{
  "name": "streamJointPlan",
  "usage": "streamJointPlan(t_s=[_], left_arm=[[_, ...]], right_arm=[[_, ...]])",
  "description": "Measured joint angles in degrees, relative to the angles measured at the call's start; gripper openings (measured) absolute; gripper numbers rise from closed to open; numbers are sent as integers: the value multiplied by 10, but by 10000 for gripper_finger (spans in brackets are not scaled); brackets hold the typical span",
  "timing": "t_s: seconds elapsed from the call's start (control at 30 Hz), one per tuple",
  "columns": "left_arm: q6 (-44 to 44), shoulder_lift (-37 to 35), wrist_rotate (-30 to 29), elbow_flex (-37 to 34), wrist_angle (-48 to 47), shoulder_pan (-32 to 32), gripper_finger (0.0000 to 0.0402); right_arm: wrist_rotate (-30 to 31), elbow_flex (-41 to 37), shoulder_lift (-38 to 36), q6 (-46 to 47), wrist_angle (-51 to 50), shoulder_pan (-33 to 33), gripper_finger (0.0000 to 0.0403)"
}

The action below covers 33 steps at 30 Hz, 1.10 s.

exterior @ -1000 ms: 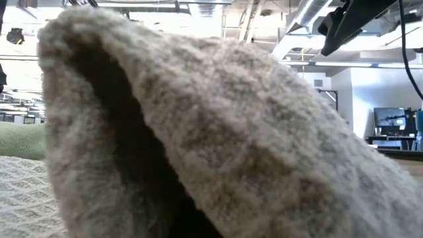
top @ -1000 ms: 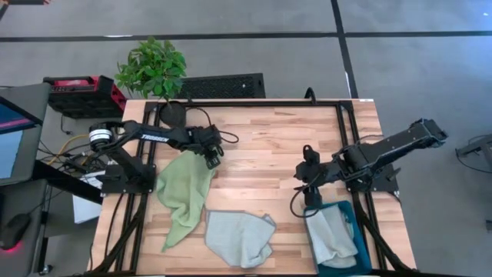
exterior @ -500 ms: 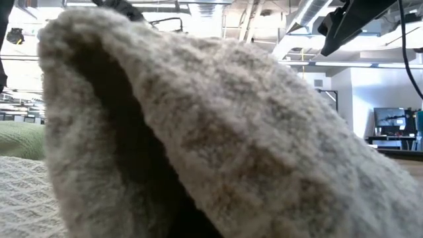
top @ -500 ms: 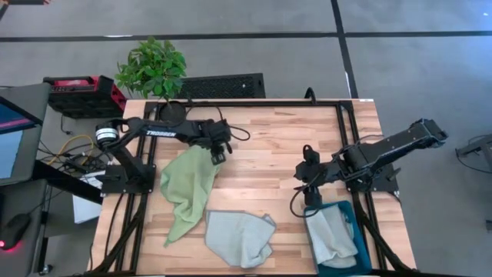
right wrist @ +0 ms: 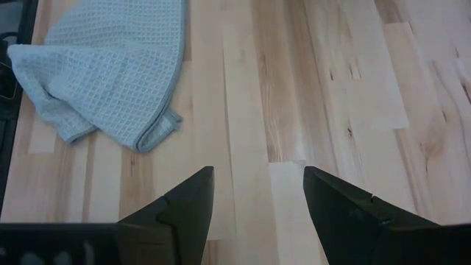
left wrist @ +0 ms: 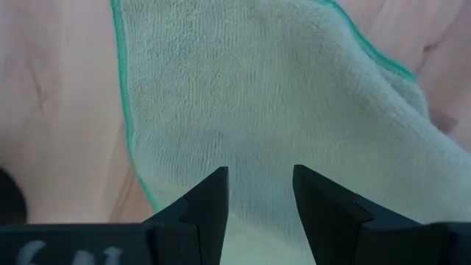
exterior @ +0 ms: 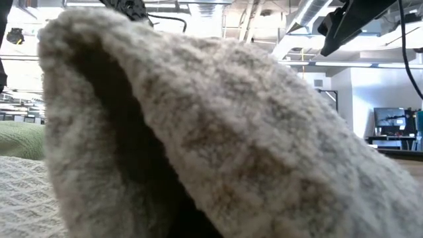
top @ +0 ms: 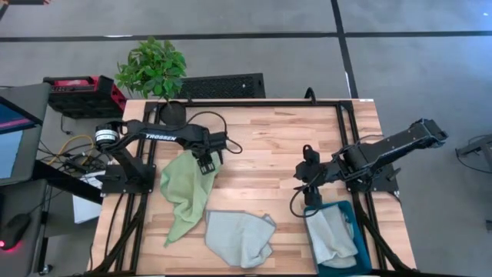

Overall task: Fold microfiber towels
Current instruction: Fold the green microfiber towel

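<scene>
A light green towel (top: 184, 194) lies crumpled at the table's left, its green-hemmed far corner (left wrist: 243, 88) flat on the wood. My left gripper (top: 206, 161) hangs open above that corner, pointing down, its fingers (left wrist: 213, 195) clear of the cloth. A pale grey-blue towel (top: 238, 237) lies bunched at the near edge and fills the low view (exterior: 218, 132). Another pale towel (top: 332, 240) sits in the teal bin (top: 355, 221). My right gripper (top: 309, 163) waits open above bare wood (right wrist: 257, 193), slanting down.
The bin stands at the near right corner. A potted plant (top: 152, 68) stands beyond the far left corner. Black frame rails (top: 254, 103) run along the table's edges. Bare wood lies in the middle (top: 261, 161) between the two arms.
My left gripper has risen a little above the green towel's far corner and tipped until it points straight down, staying open. The green towel has shifted a little to the right and away from the near edge; the other towels lie as they did.
</scene>
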Motion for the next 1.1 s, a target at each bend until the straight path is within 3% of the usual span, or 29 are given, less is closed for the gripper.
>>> streamJointPlan(t_s=[0.4,0.63,0.87,1.1], left_arm=[[21,11,29,-67,147,12,146],[34,24,39,-68,177,28,146],[81,78,44,-43,235,47,146],[157,115,38,27,239,59,146]], right_arm=[[0,0,0,0,1,0,232],[0,0,0,0,5,0,232],[0,0,0,0,8,0,232],[0,0,0,0,9,0,232]])
